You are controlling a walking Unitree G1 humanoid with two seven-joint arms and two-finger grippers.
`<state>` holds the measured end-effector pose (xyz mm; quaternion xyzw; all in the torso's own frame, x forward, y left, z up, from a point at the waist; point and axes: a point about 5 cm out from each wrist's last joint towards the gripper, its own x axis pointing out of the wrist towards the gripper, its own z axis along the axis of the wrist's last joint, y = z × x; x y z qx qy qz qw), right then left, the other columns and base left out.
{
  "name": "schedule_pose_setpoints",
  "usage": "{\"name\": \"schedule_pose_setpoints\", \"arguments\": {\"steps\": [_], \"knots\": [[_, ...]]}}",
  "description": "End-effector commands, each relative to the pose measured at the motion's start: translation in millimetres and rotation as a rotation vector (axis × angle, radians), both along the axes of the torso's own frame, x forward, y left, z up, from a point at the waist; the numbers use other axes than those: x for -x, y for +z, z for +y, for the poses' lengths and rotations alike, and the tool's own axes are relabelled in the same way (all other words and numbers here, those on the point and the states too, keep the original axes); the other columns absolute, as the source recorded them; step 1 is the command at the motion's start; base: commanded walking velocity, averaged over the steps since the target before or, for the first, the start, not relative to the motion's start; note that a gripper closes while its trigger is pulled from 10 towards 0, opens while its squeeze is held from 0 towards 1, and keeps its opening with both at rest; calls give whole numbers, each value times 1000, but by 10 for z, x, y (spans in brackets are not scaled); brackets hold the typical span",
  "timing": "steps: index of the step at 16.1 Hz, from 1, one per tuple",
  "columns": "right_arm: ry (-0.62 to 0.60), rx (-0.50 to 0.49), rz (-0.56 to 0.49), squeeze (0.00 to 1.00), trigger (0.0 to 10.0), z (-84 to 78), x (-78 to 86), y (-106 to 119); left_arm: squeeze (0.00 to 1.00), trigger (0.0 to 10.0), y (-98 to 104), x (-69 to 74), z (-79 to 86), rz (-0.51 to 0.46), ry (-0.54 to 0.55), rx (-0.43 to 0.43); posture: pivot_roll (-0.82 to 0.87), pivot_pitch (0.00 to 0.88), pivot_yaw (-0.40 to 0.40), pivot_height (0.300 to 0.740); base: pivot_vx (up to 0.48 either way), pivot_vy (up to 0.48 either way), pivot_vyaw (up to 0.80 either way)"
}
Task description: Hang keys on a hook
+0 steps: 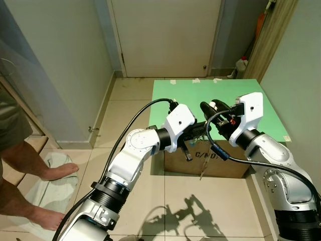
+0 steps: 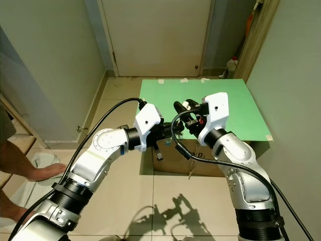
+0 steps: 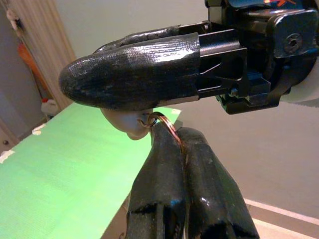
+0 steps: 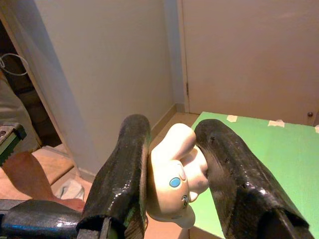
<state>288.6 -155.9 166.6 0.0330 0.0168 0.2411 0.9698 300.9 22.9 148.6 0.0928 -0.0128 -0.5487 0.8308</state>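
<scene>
- The right gripper [image 4: 172,191] has its two black fingers clamped on a small cream-white figurine keychain with a blue eye [image 4: 175,185], holding it up in the air in front of the robot, above the front edge of the green mat [image 1: 220,95].
- The left gripper [image 3: 179,149] has its fingers pressed together on the thin copper-coloured key ring [image 3: 162,122] that hangs from the figurine, so both grippers are on the one bunch, almost touching.
- From where I stand, that is the first risk: if the arms pull apart or twist unevenly, the ring could slip out of the left grip or the figurine could pop from the right.
- Something thin dangles below the grippers against the brown cardboard box [image 1: 205,163]; I cannot tell whether it is a key. If it swings, it could snag on the box edge or the black cable [image 1: 220,150] looping by the right wrist.
- I see no hook anywhere in front of the robot, so I judge it must turn or walk first, and a jolt could loosen the hold.
- A person's bare feet [image 1: 60,170] rest on a pale cloth on the tiled floor to the robot's left; a wide swing of the left arm might come close to them.
</scene>
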Motion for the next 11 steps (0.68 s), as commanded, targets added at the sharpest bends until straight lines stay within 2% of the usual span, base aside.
{"name": "schedule_pose_setpoints", "arguments": {"steps": [1, 6, 7, 8, 9, 11], "knots": [[2, 8, -6, 0, 0, 11, -5, 2, 0, 0, 25, 25, -23, -4, -15, 14, -179, 0, 34, 740, 0, 0, 0], [-6, 14, -13, 0, 0, 18, -14, 9, 0, 0, 49, 37, -32, 1, -24, 24, -177, 0, 34, 740, 0, 0, 0], [-62, 28, -13, 0, 0, -22, -53, 10, 0, 0, 50, 33, -34, -1, -22, 24, -177, 0, 34, 740, 0, 0, 0], [-92, 59, -12, 0, 1843, -53, -82, 4, 0, 0, 52, 30, -35, 0, -21, 25, -176, 0, 33, 740, 0, 0, 0], [-84, 75, -16, 1000, 10000, -45, -81, 5, 0, 0, 52, 28, -32, 1, -20, 26, -177, 0, 34, 740, 0, 0, 0], [-93, 80, -36, 1000, 10000, -36, -85, 25, 0, 0, 47, 19, -19, 4, -9, 26, -176, 0, 33, 740, 0, 0, 0]]}}
